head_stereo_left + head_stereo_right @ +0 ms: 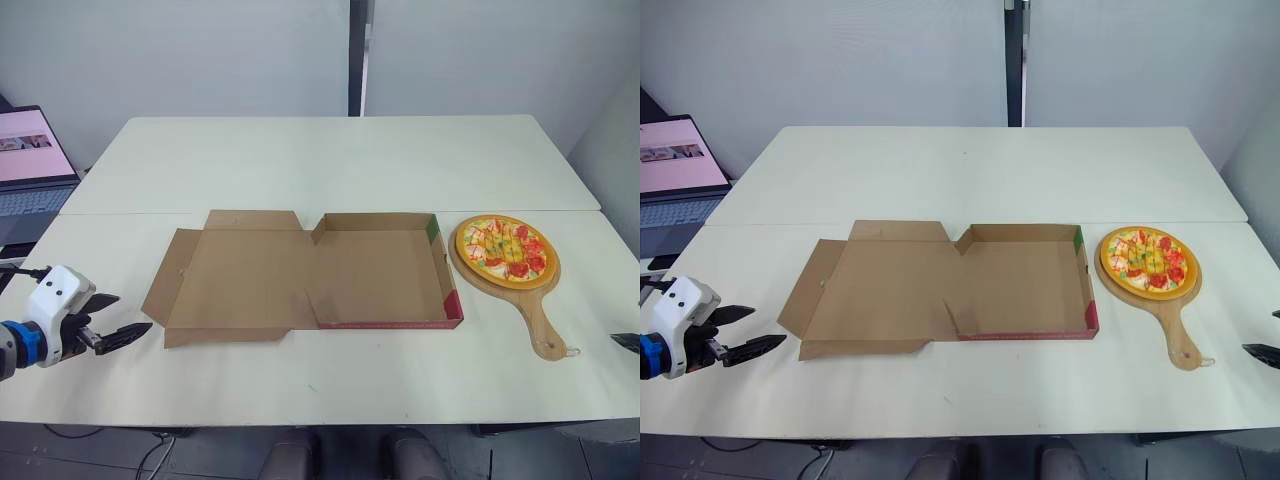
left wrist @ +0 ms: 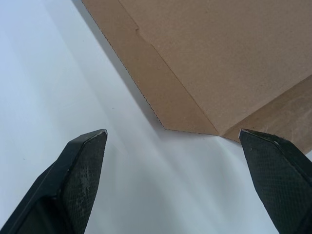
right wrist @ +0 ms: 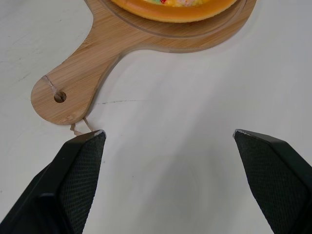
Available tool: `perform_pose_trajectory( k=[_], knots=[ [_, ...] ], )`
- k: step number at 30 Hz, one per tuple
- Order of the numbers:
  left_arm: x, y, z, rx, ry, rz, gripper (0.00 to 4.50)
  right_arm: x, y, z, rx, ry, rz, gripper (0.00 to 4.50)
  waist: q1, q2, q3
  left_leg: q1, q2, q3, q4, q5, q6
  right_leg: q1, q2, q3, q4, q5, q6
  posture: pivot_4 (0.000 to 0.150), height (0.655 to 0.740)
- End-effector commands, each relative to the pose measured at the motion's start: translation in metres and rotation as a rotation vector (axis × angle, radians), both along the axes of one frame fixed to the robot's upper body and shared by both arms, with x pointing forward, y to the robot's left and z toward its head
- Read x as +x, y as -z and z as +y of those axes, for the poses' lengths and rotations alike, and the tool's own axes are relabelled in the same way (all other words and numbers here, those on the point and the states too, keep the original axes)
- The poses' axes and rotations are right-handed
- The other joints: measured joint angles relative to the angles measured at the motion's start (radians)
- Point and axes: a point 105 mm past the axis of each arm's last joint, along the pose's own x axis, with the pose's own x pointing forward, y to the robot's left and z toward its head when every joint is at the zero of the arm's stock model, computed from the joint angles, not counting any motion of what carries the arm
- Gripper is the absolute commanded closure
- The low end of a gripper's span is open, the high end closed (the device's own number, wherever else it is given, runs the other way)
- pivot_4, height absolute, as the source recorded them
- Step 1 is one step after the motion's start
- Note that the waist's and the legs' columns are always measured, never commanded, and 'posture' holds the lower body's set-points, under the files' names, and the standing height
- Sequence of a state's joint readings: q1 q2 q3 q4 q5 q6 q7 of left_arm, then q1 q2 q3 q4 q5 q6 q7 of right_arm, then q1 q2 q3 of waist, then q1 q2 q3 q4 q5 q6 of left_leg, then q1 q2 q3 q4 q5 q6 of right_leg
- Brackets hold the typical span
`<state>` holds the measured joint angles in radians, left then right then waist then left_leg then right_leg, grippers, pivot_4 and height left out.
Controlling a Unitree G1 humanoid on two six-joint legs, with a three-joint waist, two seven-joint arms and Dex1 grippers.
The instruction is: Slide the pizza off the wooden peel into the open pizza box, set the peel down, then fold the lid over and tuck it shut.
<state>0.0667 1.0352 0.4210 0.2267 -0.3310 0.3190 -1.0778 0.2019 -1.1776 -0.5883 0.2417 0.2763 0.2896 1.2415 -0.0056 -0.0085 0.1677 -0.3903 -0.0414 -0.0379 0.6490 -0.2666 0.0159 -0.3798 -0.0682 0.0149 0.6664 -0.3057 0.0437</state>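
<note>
The peel is found just ahead of the right hand, fingers spread wide, handle nearest and pizza at the far end, beside the box. The left hand, likewise spread, is seen well away by the lid.

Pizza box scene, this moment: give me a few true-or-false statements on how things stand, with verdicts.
1. The round toy pizza lies on the wooden peel. True.
2. The brown cardboard pizza box is closed. False: it is open, its lid lying flat on the robot's left.
3. The right gripper is shut on the peel's handle. False: it is open and holds nothing.
4. The peel rests on the white table, on the robot's right of the box. True.
5. The left gripper grasps the lid. False: it is open, near the lid's corner, holding nothing.
6. An open laptop stands at the far left. True.
</note>
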Motion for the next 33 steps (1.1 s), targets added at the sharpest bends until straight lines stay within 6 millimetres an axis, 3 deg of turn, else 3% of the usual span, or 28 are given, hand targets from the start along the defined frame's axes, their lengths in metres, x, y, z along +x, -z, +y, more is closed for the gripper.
perform_pose_trajectory(
  k=[1, 5, 25, 33],
  knots=[
    [0.006, -0.018, -0.004, -0.007, 0.011, -0.068, 0.02, 0.003, -0.015, -0.001, -0.019, -0.008, -0.054, 0.00, 0.000, 0.000, 0.000, 0.000, 0.000, 0.000, 0.000, 0.000, 0.000, 0.000, 0.000, 0.000, 0.000, 0.000, 0.000, 0.150, 0.7318],
    [0.014, -0.029, -0.010, -0.049, 0.035, -0.109, 0.02, 0.004, -0.016, -0.002, -0.016, -0.004, -0.062, 0.00, 0.002, 0.000, 0.000, 0.000, 0.000, 0.000, 0.001, 0.000, 0.000, 0.000, 0.000, 0.000, 0.001, 0.000, 0.000, 0.150, 0.7318],
    [0.012, -0.036, -0.008, -0.119, 0.022, -0.112, 0.02, 0.013, -0.019, -0.006, 0.011, 0.040, -0.103, 0.00, -0.001, 0.000, 0.000, 0.000, 0.000, 0.000, 0.010, 0.000, 0.000, -0.001, 0.000, 0.000, 0.010, 0.000, 0.000, 0.150, 0.7318],
    [0.015, -0.044, -0.032, -0.097, 0.158, -0.117, 0.02, 0.008, -0.016, -0.009, 0.013, 0.047, -0.105, 0.00, 0.000, 0.000, 0.000, 0.000, 0.000, -0.001, 0.012, 0.000, 0.000, 0.000, 0.000, 0.000, 0.012, 0.000, 0.000, 0.150, 0.7318]
  ],
)
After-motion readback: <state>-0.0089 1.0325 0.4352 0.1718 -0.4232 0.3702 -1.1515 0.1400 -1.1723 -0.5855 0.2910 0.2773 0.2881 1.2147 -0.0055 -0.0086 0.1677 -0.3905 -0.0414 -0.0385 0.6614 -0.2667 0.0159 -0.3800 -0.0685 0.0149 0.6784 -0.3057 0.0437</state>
